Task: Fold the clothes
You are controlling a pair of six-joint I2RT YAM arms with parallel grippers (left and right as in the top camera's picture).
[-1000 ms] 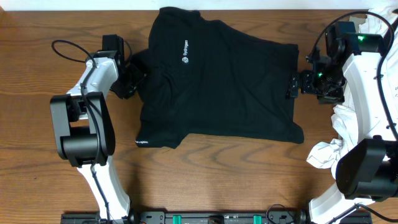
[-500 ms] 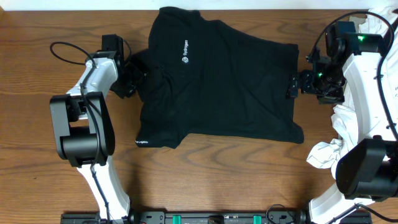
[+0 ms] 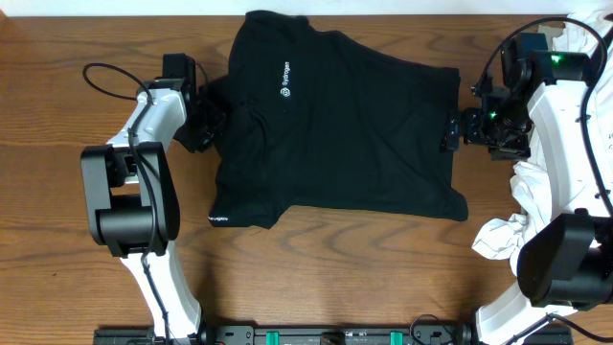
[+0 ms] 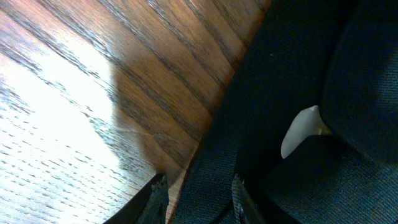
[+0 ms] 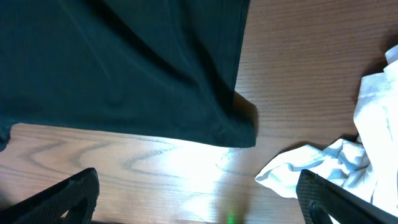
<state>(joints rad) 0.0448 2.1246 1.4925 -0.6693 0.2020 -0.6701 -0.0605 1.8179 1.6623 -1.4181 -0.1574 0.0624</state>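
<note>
The black shirt [image 3: 335, 125] looks light, limp and easily creased; best pinched at hems or sleeves. The left end effector [image 4: 199, 190] straddles its collar edge, but I cannot tell if it grips; the right end effector [image 5: 196, 182] gapes wide, empty.

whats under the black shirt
The black shirt lies spread on the wooden table, whose bare top shows along its left, right and near edges. Whatever is beneath the middle of the cloth is covered and cannot be seen.

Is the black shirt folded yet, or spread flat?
Spread: the black shirt lies open on the table, logo up, no fold across its body.
</note>
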